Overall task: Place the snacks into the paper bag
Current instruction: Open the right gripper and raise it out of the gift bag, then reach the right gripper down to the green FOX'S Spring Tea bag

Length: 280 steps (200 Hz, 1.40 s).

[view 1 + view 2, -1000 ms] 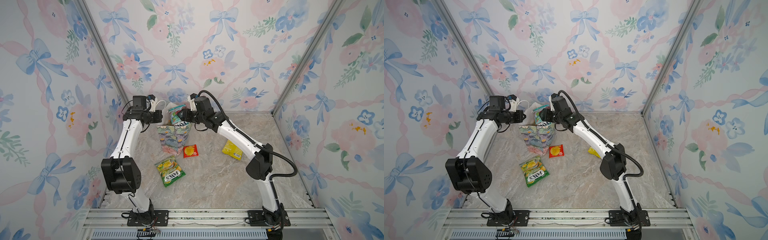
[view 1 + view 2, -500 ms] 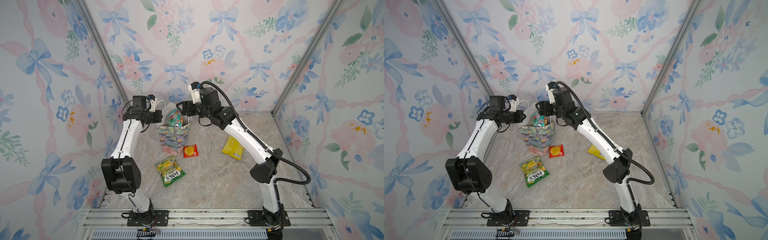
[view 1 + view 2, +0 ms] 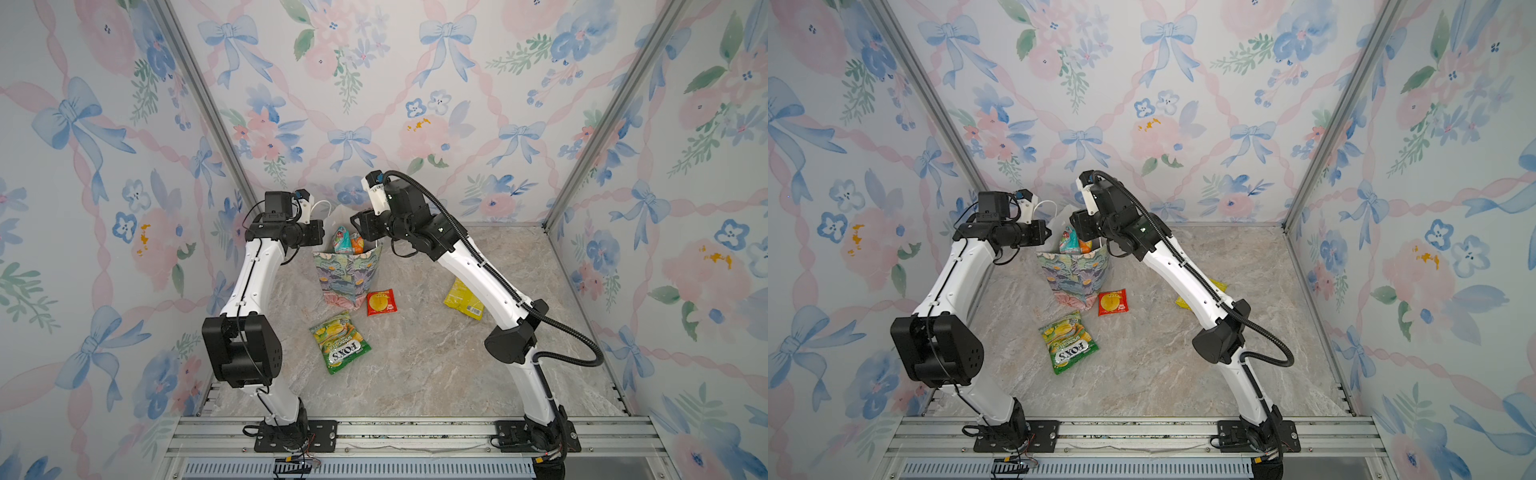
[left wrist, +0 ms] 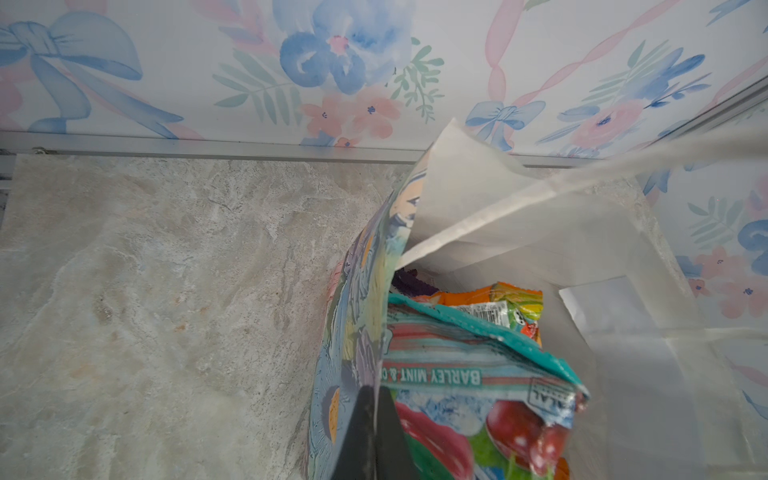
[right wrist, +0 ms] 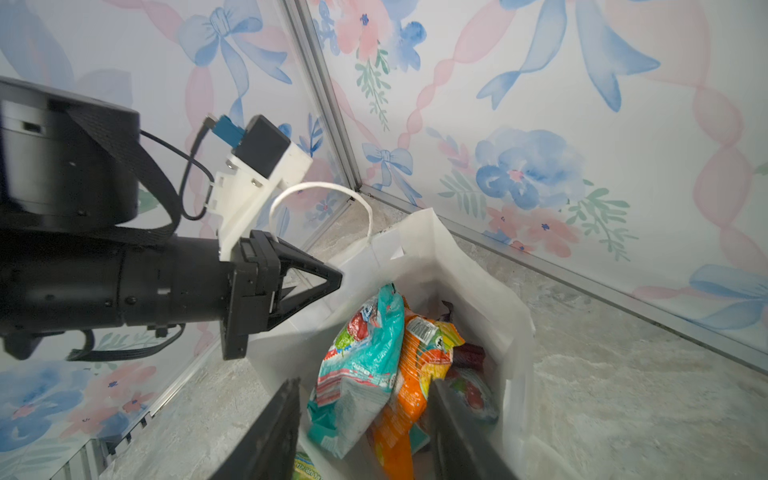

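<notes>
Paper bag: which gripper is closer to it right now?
Left. The left gripper is shut on the paper bag, pinching its side wall at the rim. The right gripper hangs open above the bag's mouth, gripping nothing.

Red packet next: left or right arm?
Right. The right hand hangs open over the paper bag, holding nothing; the red packet lies beside the bag, nearer that arm. The left hand is shut on the bag's wall, steadying it, so it likely shouldn't let go.
</notes>
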### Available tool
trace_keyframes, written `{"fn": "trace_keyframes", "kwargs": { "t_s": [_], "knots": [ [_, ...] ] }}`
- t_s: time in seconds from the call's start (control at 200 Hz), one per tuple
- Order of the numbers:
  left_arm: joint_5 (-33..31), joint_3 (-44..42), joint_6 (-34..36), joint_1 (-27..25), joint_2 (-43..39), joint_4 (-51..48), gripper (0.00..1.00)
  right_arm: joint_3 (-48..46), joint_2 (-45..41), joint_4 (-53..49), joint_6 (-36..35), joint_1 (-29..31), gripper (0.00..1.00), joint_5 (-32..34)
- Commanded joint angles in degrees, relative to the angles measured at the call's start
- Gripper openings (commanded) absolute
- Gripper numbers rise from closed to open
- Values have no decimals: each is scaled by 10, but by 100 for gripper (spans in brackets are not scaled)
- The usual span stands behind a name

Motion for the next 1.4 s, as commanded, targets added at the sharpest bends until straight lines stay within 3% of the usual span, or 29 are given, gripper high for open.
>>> {"fn": "trace_keyframes", "kwargs": {
  "t_s": [0.0,0.195,0.485,0.71,1.05,1.395],
  "knots": [
    [6,-8,4,4,5,-6,0,-17,-9,-24,-12,8,52,8],
    [4,-7,4,4,5,-6,0,-105,-57,-17,-13,26,52,1],
    [5,-7,4,5,6,-6,0,-417,-218,107,40,62,54,-38],
    [2,-7,4,5,5,-6,0,-603,-276,190,113,72,57,-73],
    [0,-9,5,5,5,-6,0,-667,-212,250,152,96,60,-129],
    [1,-8,5,5,5,-6,0,-623,-101,265,149,110,63,-137]
  ]
}}
